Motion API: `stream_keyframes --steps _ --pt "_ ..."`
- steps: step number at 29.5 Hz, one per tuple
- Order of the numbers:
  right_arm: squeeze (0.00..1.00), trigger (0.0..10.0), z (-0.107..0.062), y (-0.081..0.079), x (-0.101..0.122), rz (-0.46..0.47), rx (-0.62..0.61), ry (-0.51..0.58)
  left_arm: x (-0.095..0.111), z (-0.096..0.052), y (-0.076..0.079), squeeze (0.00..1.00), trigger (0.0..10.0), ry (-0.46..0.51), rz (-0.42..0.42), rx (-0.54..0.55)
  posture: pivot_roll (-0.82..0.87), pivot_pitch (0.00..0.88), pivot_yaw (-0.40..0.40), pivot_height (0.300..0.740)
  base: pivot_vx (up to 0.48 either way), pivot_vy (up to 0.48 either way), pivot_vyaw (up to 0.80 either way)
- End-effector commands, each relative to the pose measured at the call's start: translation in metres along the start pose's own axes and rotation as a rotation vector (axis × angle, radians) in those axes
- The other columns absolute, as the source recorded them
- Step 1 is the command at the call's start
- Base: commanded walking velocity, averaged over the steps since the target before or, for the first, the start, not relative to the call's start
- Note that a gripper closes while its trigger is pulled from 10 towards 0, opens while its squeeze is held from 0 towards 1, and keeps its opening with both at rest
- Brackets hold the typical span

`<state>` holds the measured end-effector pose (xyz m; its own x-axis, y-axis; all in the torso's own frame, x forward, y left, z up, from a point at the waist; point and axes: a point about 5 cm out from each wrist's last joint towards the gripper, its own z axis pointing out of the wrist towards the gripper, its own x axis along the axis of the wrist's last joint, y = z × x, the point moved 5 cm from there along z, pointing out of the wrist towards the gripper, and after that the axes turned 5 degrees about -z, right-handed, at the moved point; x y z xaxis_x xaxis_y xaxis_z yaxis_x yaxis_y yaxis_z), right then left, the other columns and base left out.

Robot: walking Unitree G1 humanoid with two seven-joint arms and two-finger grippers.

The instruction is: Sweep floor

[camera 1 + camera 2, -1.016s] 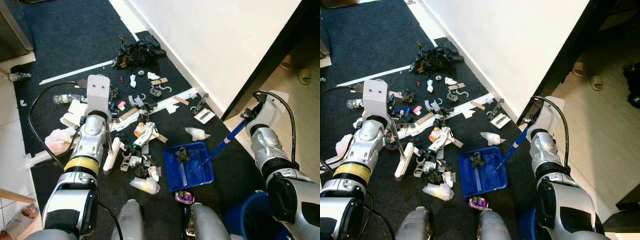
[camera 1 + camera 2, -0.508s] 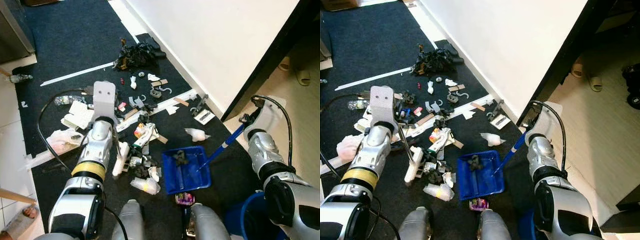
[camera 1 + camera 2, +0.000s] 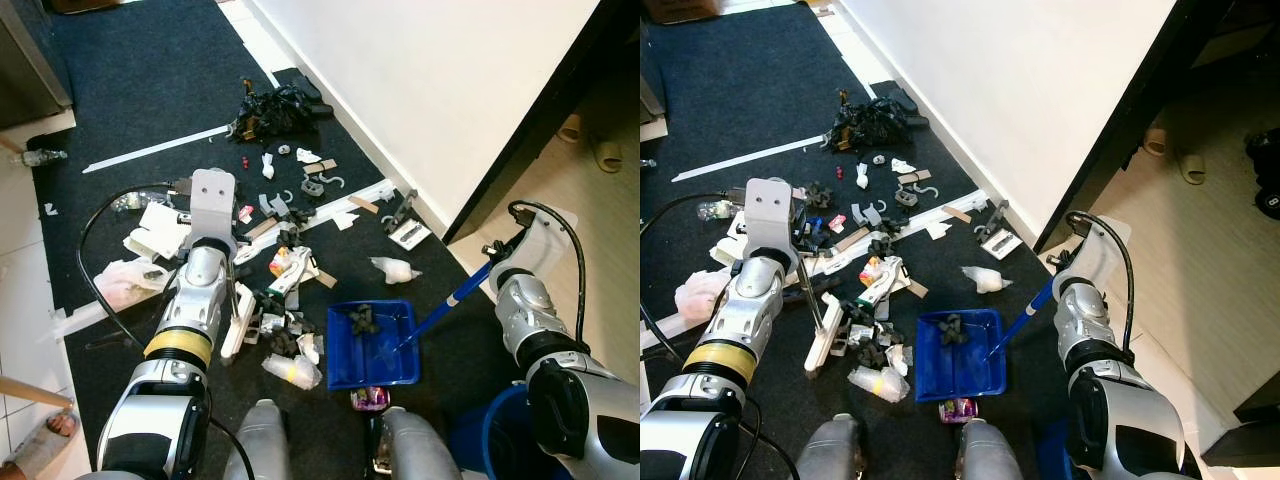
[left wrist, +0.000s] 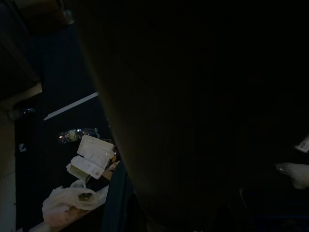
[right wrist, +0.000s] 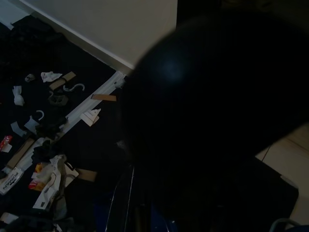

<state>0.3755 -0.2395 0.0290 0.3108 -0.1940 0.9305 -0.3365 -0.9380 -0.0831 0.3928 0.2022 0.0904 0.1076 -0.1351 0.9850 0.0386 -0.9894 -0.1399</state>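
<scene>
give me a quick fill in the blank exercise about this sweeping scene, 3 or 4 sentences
1. The square plastic dustpan on the dark carpet is coloured ____.
2. The dustpan's long blue handle leads up to the robot's ____ arm.
3. The white brush head lies on the ____ side of the dustpan, by the scattered litter.
4. The pale slipper lies on the tan floor beyond the ____ wall.

Missing words: blue; right; left; white
</scene>
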Motion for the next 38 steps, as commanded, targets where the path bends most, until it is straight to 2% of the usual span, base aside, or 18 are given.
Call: stream_keyframes --steps 1,7,12,29,32,38 --pt "0.00 10.0 0.0011 -0.0003 0.0057 0.016 -0.007 0.017 0.0076 -0.0002 -0.0074 0.00 10.0 0.027 0.023 0.016 0.11 0.078 -0.061 0.740 0.000 0.000 0.00" --pt "0.00 10.0 0.0011 0.0015 0.0069 0.029 -0.019 0.023 0.0018 -0.0014 -0.0107 0.00 10.0 -0.005 -0.011 0.042 0.11 0.083 -0.056 0.740 0.000 0.000 0.00" --pt "0.00 10.0 0.0001 0.0046 0.0030 0.031 -0.026 0.016 0.0022 -0.0010 -0.0092 0.00 10.0 -0.008 -0.014 0.041 0.11 0.084 -0.053 0.740 0.000 0.292 0.00" --pt "0.00 10.0 0.0000 0.0056 0.0026 0.044 -0.034 0.016 0.0071 0.0013 -0.0099 0.00 10.0 -0.008 -0.004 0.033 0.11 0.081 -0.048 0.740 0.000 0.459 0.00" --pt "0.00 10.0 0.0000 0.0045 0.0028 0.048 -0.033 0.016 0.0049 0.0020 -0.0120 0.00 10.0 -0.036 0.049 0.035 0.11 0.079 -0.046 0.740 0.000 0.000 0.00" --pt "0.00 10.0 -0.0001 0.0045 0.0028 0.052 -0.034 0.018 0.0023 0.0027 -0.0113 0.00 10.0 -0.058 0.041 0.026 0.11 0.079 -0.044 0.740 0.000 -0.400 0.00"
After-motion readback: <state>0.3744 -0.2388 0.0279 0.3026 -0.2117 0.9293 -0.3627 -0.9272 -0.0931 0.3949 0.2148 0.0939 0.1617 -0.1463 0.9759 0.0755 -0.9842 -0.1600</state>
